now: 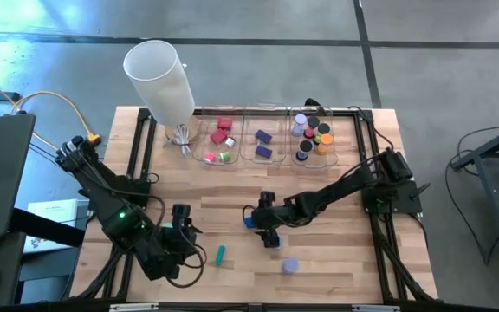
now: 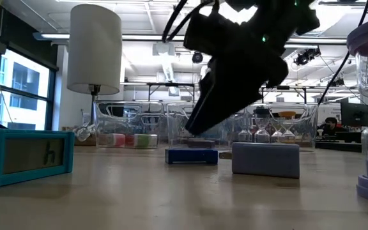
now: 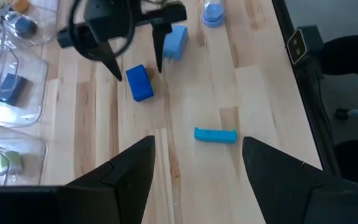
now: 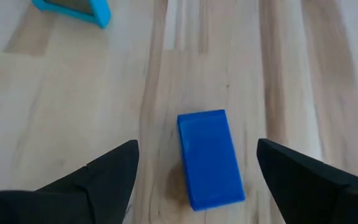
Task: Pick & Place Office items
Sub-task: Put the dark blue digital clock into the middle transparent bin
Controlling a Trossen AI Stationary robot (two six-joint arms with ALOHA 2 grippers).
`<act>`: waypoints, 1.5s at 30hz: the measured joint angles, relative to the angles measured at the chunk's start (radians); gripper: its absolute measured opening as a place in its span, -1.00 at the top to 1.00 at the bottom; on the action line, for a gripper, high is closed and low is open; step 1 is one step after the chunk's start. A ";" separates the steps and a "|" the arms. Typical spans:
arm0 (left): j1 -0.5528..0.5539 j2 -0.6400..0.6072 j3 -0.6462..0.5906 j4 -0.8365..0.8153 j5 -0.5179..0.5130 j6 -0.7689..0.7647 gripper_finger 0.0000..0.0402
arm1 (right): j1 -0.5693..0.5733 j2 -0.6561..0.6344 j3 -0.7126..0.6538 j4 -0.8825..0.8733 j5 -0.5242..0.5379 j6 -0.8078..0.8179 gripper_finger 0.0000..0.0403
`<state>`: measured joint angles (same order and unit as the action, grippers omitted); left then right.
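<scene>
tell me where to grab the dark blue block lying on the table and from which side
Grip the dark blue block across its two long sides, coming straight down from above. It lies flat on the wood, and the open right gripper already has a finger either side of its narrow width, with bare table around it.

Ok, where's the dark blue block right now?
In the high view the dark blue block lies on the table's middle, between the open fingers of the right gripper, with the teal stick nearby.

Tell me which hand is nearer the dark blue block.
Right. The right hand hangs open directly over the dark blue block; the left hand, also open, waits farther off, beyond the teal stick.
</scene>
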<state>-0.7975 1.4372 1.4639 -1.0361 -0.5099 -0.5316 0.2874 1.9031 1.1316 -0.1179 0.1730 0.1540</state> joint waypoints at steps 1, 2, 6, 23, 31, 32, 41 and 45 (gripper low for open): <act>0.000 0.000 0.000 0.001 0.000 0.000 -0.17 | -0.002 0.005 0.000 -0.006 -0.001 0.000 -0.57; 0.000 0.000 0.000 0.001 0.000 0.000 -0.17 | -0.004 0.006 -0.001 -0.020 -0.001 0.001 -0.57; 0.000 0.000 0.000 0.001 0.000 0.000 -0.17 | -0.023 0.021 0.001 -0.015 -0.015 0.003 -0.57; 0.000 0.000 0.000 0.005 -0.001 0.011 -0.17 | -0.061 0.092 0.003 -0.030 -0.103 0.001 -0.39; 0.000 0.000 0.000 0.005 0.000 0.011 -0.17 | -0.063 0.096 0.002 -0.022 -0.108 -0.001 -0.03; 0.000 0.000 0.000 0.005 0.000 0.011 -0.17 | -0.063 0.096 0.002 -0.021 -0.115 -0.001 0.04; 0.001 0.000 0.000 0.005 0.000 0.012 -0.17 | -0.063 0.097 0.002 -0.023 -0.119 0.002 0.31; 0.007 0.000 0.000 0.005 0.000 0.012 -0.17 | -0.062 0.091 0.004 -0.031 -0.110 0.027 0.31</act>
<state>-0.7903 1.4368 1.4639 -1.0309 -0.5102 -0.5194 0.2257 1.9937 1.1358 -0.1485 0.0626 0.1814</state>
